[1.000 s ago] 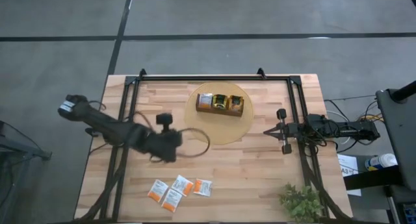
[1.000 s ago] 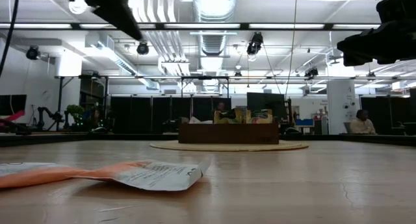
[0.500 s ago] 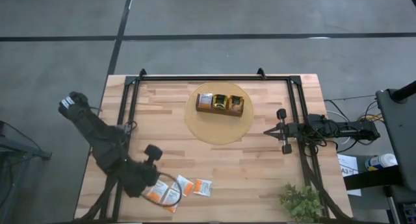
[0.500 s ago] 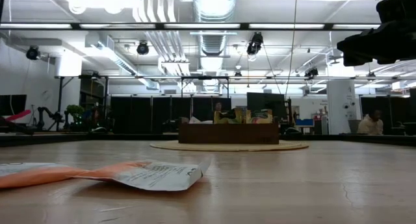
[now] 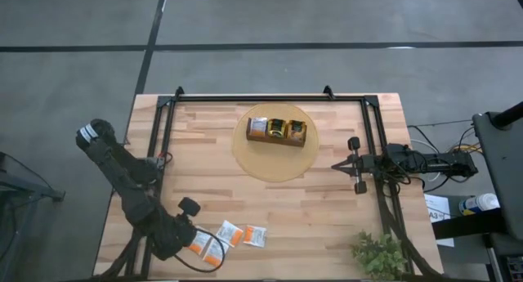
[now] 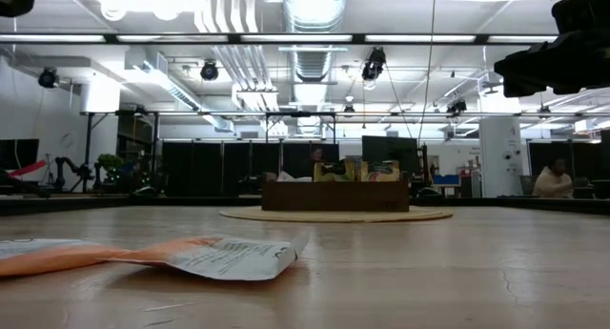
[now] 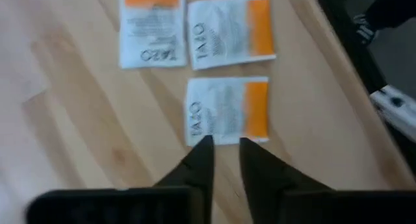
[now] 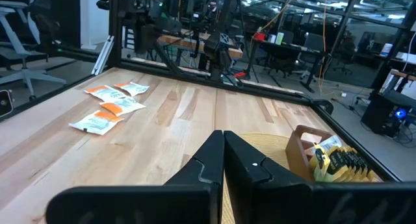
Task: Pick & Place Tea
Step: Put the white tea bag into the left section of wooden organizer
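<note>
Where left gripper (image 7: 224,146) hovers, tea (image 7: 227,111) lies.

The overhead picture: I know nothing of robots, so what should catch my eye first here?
The left arm, stretched to the table's near left corner with its pincer slightly parted just above a white-and-orange tea packet, one of four lying there. Next, the wooden tray of tea on a round mat at the far middle. The right pincer waits shut at the right edge.

Four white-and-orange tea packets (image 5: 231,235) lie flat, clustered near the table's front-left edge, some touching.
</note>
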Action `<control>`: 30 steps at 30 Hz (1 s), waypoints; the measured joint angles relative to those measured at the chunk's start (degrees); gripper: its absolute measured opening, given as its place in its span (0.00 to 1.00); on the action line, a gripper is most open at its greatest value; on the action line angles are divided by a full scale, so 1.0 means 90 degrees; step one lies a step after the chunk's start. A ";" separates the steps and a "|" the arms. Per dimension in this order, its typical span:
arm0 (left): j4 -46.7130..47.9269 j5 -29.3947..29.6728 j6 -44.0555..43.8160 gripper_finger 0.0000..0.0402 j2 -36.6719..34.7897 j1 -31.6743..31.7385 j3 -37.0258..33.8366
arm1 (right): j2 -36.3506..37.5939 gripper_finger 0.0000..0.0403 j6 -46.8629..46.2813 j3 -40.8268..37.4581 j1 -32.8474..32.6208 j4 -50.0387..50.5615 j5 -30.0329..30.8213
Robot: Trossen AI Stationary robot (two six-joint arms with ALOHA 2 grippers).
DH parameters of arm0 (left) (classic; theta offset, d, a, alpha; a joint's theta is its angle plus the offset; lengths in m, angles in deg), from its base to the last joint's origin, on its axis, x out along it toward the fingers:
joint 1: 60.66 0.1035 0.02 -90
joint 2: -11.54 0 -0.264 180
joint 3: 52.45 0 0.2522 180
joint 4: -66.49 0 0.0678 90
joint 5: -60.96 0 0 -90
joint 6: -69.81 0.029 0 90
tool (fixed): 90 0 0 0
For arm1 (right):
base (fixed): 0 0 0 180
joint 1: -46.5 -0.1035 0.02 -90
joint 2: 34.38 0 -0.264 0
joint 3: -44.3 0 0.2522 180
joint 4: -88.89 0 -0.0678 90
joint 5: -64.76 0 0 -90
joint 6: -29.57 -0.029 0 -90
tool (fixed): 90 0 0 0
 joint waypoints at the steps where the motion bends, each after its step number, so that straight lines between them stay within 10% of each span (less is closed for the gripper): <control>1: -0.0067 -0.0032 -0.0012 0.21 0.0047 -0.0009 0.0002 | 0.0001 0.02 0.0000 0.0000 -0.0001 0.0002 0.0000; 11: -0.0306 -0.0048 0.0128 0.50 0.0711 -0.0020 0.0216 | 0.0000 0.02 0.0000 0.0002 -0.0002 0.0000 0.0000; 30: -0.0688 -0.0007 0.0608 0.52 0.1721 0.0692 -0.0001 | 0.0000 0.02 0.0000 0.0002 -0.0002 0.0002 0.0000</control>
